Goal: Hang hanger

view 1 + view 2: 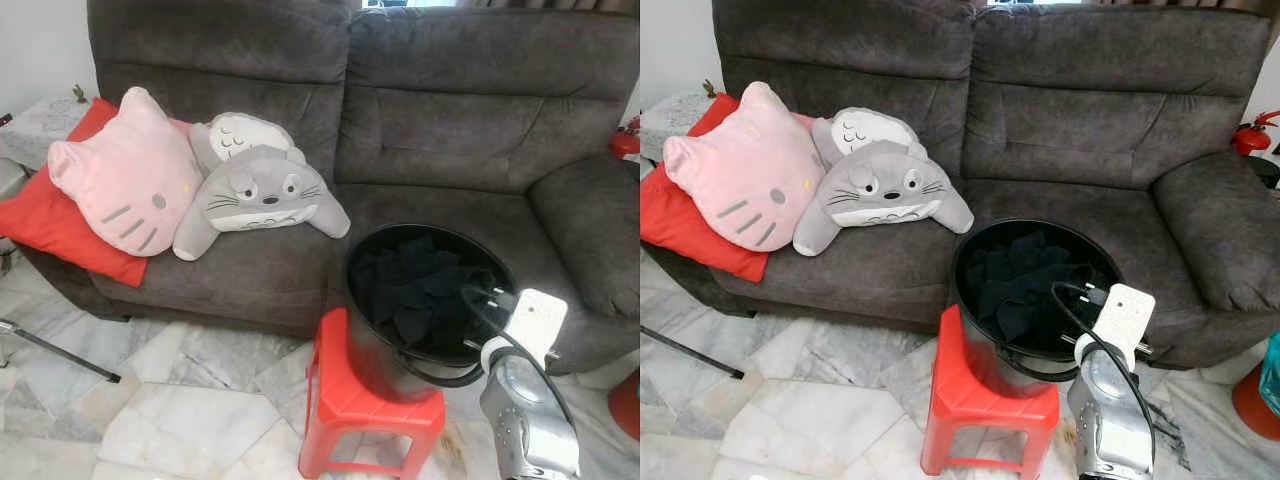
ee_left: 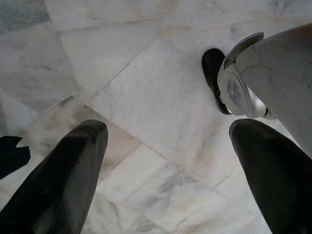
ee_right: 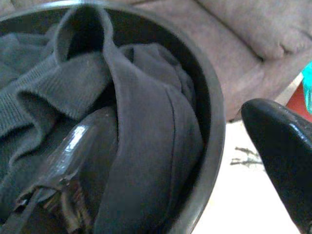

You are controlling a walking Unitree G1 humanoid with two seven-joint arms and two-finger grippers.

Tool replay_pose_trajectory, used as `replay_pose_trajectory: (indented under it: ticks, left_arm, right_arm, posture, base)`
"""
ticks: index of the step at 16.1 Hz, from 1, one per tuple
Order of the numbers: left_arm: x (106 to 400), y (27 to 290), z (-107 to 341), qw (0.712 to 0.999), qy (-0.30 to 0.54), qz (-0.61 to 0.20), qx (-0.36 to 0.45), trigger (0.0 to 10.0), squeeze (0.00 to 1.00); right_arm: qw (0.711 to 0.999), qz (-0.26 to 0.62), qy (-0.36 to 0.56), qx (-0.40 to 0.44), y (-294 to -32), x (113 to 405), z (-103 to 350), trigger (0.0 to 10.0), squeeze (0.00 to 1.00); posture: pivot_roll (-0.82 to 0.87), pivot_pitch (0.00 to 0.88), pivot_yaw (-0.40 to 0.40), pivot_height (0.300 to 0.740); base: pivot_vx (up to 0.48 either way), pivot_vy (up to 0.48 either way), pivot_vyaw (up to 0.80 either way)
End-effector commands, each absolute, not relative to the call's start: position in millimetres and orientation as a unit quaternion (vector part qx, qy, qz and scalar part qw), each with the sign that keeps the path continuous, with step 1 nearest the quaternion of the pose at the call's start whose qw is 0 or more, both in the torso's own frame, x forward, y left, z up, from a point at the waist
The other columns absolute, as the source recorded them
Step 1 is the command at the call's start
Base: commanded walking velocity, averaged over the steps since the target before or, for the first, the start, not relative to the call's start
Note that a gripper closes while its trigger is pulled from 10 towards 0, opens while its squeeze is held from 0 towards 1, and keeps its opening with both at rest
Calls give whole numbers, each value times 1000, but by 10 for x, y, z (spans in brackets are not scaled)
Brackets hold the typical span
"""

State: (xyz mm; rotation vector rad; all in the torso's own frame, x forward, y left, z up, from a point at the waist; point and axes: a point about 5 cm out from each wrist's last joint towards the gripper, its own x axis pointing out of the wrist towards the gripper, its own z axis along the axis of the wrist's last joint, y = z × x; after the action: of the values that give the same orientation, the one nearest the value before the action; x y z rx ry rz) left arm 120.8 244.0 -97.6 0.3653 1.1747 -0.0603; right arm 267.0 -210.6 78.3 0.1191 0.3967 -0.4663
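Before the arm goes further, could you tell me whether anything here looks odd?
Yes: the black bucket of dark clothes perches on a small red stool, overhanging its seat towards the sofa, so it looks tippy.

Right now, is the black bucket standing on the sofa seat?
No, the black bucket, holding dark clothes, stands on the red stool on the floor before the sofa.

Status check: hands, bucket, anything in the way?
Right hand open at the bucket rim, one finger in the dark clothes. Left hand open, idle over floor. Bucket on red stool before sofa. Hanger not spotted.
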Motion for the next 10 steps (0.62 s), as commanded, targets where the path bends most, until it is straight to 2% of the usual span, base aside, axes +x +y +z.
replay_pose_trajectory:
  ticks: [1, 9, 10]
  left_arm:
    - [1194, 2456, -977, 813, 555, -26, 173, 10000, 0]
    - [1194, 2456, -977, 814, 554, -24, 173, 10000, 0]
    - [1192, 2456, -977, 814, 553, -24, 174, 10000, 0]
  right_arm:
    - [949, -225, 216, 46, -2094, 2658, 724, 10000, 0]
    - [952, -210, 222, -9, -2100, 2711, 716, 10000, 0]
    - [951, -213, 223, -11, -2125, 2718, 711, 5490, 0]
  posture:
    - [-96, 0, -19, 740]
    - [-94, 0, -18, 740]
    - [-94, 0, -18, 740]
  base:
    - [0, 0, 0]
    - [0, 0, 0]
    - [0, 0, 0]
